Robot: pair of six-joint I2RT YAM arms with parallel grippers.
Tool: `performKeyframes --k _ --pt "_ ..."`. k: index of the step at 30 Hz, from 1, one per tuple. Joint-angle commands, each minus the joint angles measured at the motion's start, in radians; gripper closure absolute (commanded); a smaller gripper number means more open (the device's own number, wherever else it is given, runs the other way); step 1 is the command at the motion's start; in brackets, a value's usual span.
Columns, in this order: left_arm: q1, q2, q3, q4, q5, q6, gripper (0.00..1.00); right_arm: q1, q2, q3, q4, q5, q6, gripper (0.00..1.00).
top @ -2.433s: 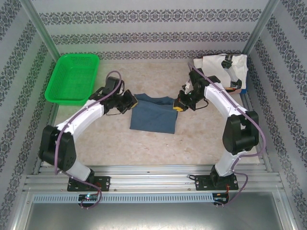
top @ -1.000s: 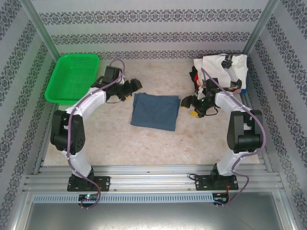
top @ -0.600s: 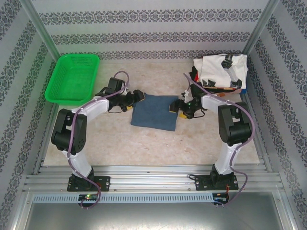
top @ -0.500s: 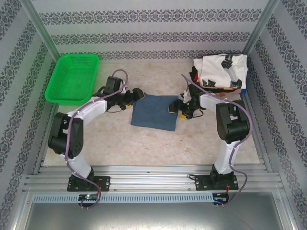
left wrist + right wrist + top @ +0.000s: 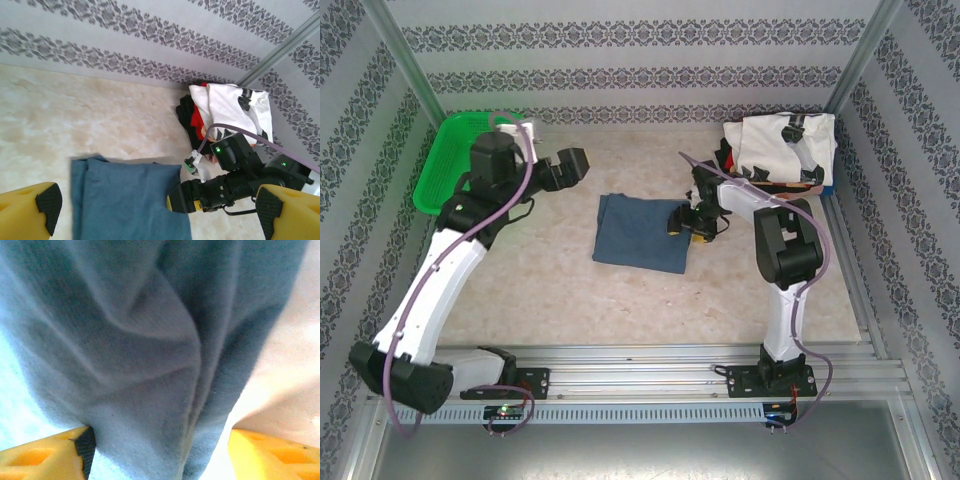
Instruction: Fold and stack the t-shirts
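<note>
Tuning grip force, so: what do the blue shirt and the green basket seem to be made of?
Blue shirt: soft, matte knit cloth, likely cotton; it drapes in rounded creases. Green basket: rigid moulded plastic, apparently; bright uniform colour, mesh walls.

Bright even light, soft shadows, slate-blue t-shirt blurred close up

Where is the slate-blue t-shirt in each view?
Top external: slate-blue t-shirt at the table's centre.
Left wrist: lower centre, folded flat.
Right wrist: close up, bunched, centre.
Shared landmark: right claw at the shirt's right edge.
</note>
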Motion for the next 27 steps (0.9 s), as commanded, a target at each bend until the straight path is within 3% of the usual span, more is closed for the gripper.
performKeyframes --k 1,10,20,27 --pt "0.008 -0.068 0.018 -0.134 -0.093 0.064 0.00 0.089 0.125 0.086 0.074 -0.005 -0.033 0.31" --pt "0.011 -0.193 0.007 -0.240 -0.168 0.087 0.00 0.158 0.235 0.298 -0.053 0.044 -0.038 0.51" --pt "0.013 -0.283 -0.068 -0.278 -0.216 0.093 0.00 0.166 0.244 0.431 -0.165 0.178 -0.108 0.98" --pt "0.013 -0.324 -0.146 -0.255 -0.244 0.083 0.00 0.153 0.201 0.566 -0.249 0.407 -0.254 1.00"
